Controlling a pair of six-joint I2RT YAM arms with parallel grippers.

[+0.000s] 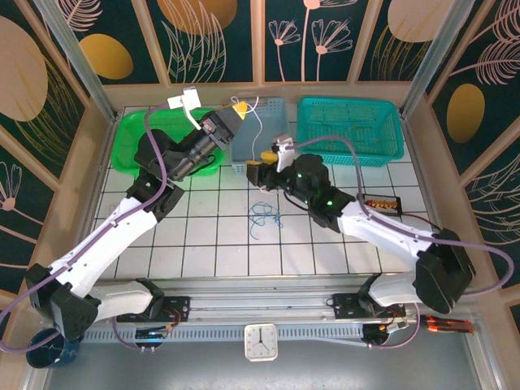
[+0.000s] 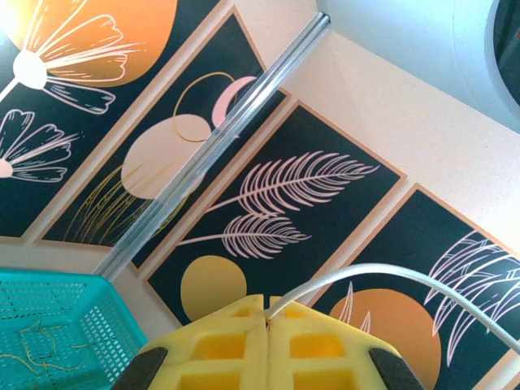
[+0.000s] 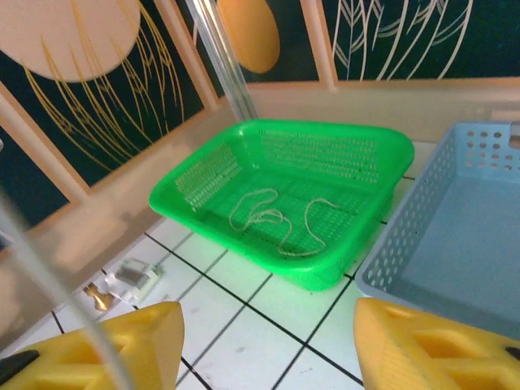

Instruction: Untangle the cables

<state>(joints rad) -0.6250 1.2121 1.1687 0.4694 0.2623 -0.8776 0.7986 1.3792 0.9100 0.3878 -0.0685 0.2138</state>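
Observation:
My left gripper (image 1: 238, 106) is raised over the back of the table, its yellow fingers (image 2: 219, 345) shut on the whitish cable (image 2: 390, 272). That cable (image 1: 257, 122) hangs down over the blue-grey basket (image 1: 272, 106). The dark blue cable (image 1: 264, 218) lies in a loose tangle on the white tiles, in front of my right gripper (image 1: 260, 164). My right gripper (image 3: 268, 357) is open, with bare tiles between its yellow fingers (image 3: 122, 349). A tan cable (image 3: 268, 215) lies looped inside the green basket (image 3: 244, 244). The whitish cable (image 3: 49, 276) crosses the right wrist view's left side as a blur.
The green basket (image 1: 130, 150) stands back left and a teal basket (image 1: 394, 150) back right, with thin yellowish threads (image 2: 32, 341) in the teal basket (image 2: 106, 313). A small dark tray (image 1: 382, 203) sits at the right. A small clear block (image 3: 134, 276) lies near the left wall.

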